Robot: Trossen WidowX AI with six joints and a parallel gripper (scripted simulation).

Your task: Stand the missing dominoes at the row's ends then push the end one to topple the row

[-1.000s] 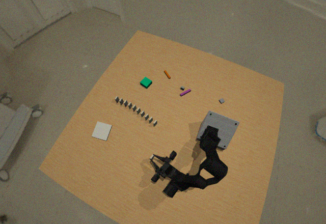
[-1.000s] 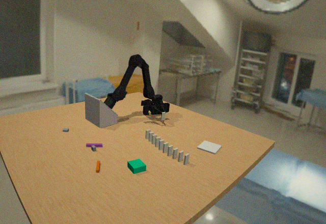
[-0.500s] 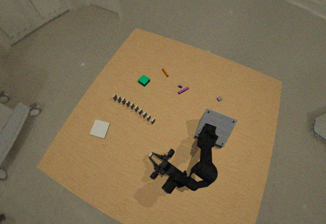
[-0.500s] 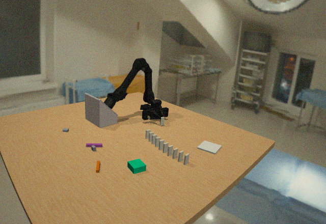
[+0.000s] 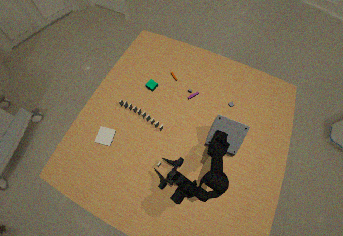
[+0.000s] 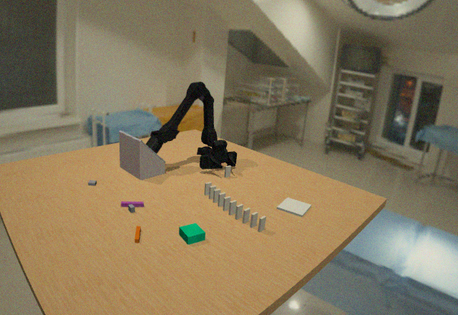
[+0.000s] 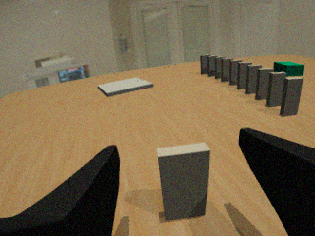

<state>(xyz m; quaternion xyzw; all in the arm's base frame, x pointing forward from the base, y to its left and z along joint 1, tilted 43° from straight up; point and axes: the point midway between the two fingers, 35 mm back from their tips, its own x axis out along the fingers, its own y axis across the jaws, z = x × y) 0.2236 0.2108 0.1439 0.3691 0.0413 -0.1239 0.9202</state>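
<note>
Claw is standing open around a lone upright domino

You are holding nothing: your black two-fingered claw (image 5: 158, 163) (image 6: 227, 173) (image 7: 180, 145) is spreading its fingers, with a gap showing on each side of the pale grey, thin rectangular domino (image 5: 158, 163) (image 6: 227, 171) (image 7: 184, 183). That domino is standing upright on the light-brown wood-grain table (image 5: 116, 169) (image 6: 111, 267) (image 7: 74, 118), between the fingertips and touching neither

Ahead and to the claw's right, the straight row of ten pale grey, thin rectangular dominoes (image 5: 139, 111) (image 6: 226, 203) (image 7: 253, 80) is standing upright. Your lone domino is sitting apart from its nearer end, across a gap much wider than the row's spacing

Ahead and to the claw's left, a flat white square tile (image 5: 105, 135) (image 6: 293, 207) (image 7: 125, 86) is lying. A green square block (image 5: 151, 85) (image 6: 192, 233) (image 7: 288, 68) is resting beyond the row, farther to the claw's right. Well off to the claw's right, a purple rectangular bar (image 5: 193, 95) (image 6: 132, 202) and an orange rectangular bar (image 5: 173, 76) (image 6: 137, 234) are lying on the table
</note>
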